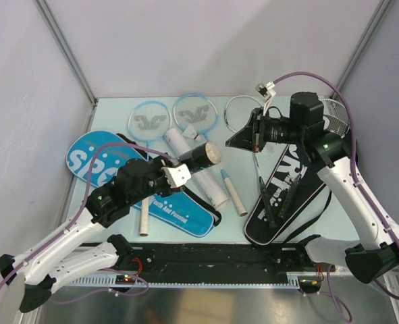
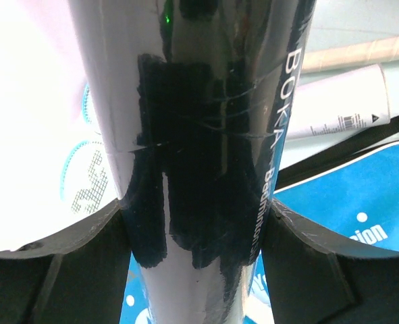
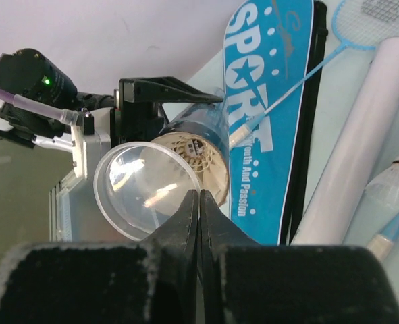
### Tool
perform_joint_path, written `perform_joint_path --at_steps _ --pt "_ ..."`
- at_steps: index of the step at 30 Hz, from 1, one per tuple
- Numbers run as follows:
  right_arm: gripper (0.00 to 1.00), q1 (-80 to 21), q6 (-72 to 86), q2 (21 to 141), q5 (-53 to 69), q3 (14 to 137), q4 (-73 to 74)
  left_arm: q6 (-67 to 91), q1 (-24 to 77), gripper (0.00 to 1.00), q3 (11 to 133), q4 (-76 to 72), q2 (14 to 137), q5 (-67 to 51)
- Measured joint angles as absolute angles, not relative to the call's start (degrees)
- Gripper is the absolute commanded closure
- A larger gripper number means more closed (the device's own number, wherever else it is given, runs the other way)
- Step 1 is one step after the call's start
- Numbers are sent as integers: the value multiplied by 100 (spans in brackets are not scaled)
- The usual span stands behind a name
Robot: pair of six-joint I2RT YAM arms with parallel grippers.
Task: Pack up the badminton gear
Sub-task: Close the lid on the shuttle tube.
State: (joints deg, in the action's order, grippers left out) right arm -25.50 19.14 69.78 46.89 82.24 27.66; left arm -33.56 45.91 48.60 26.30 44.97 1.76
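**Left gripper** (image 2: 199, 229): clamped across the black tube (image 1: 200, 156), one finger on either side of its glossy wall. The tube is held about level in the air, with its tan end facing the right arm.

**Right gripper** (image 3: 199, 202): fingers pressed together on the rim of a clear lid (image 3: 142, 185). The lid hangs just in front of the tube's end, set a little to one side of it in the right wrist view. Whether the two touch, I cannot tell.

**Around the black tube:**
- The blue cover (image 1: 179, 212) lies beneath it.
- The white tube (image 1: 217, 194) lies slantwise below it.
- A shuttlecock (image 3: 391, 185) sits just beyond the white tube.
- The black cover (image 1: 287, 196) lies well past the tube's tan end, under the right arm.
- The rackets (image 1: 148, 121) lie behind the tube, on the far side.

**Step, as I read it:** capping the black tube.

**Risks:**
- The lid is pinched by a thin edge only, so a push against the tube may pivot it in the fingers or pop it free.
- The lid and the tube's end look off-centre, so pressing now could catch one side and cock the lid.
- The tube wall is smooth, so an end-on push may slide it back through the left fingers.
- If the tube tips end-down before it is capped, its contents could slip out.
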Motion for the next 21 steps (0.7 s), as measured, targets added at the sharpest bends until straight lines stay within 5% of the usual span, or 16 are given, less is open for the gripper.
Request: perform_joint_path --at_steps 21 --pt "100 -3470 1435 7168 2943 8239 3524 -3503 4812 42 4934 2770 4630 585"
